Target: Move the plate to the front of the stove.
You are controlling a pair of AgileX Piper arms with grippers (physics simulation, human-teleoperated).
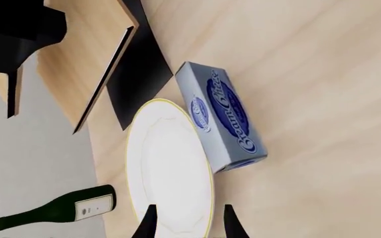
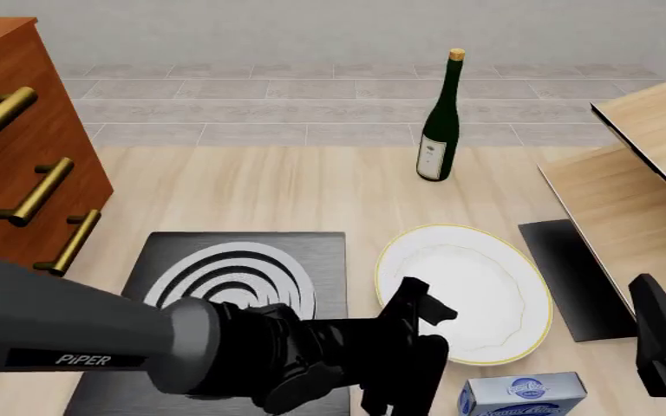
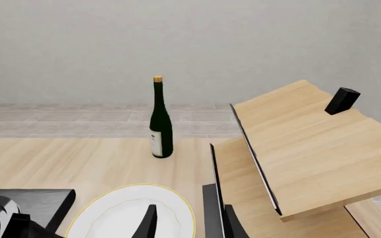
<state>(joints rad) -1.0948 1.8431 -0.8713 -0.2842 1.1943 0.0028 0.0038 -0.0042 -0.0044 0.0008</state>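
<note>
Two pincers open; left pincer (image 1: 188, 223) straddles plate (image 2: 465, 291) rim, stove (image 2: 240, 286) just beside.

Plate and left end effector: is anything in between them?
Nothing visible. The left end effector hangs right over the round white gold-rimmed plate; the blue cream-cheese box sits beside the plate, not between them.

The plate (image 2: 472, 290) — round, white, shallow, with a thin pale-gold rim — lies flat on the wooden table, just to the right of the stove (image 2: 240, 286) and close beside it. The stove is a flat dark square slab bearing concentric silver-grey rings — partly hidden by the arm.
</note>
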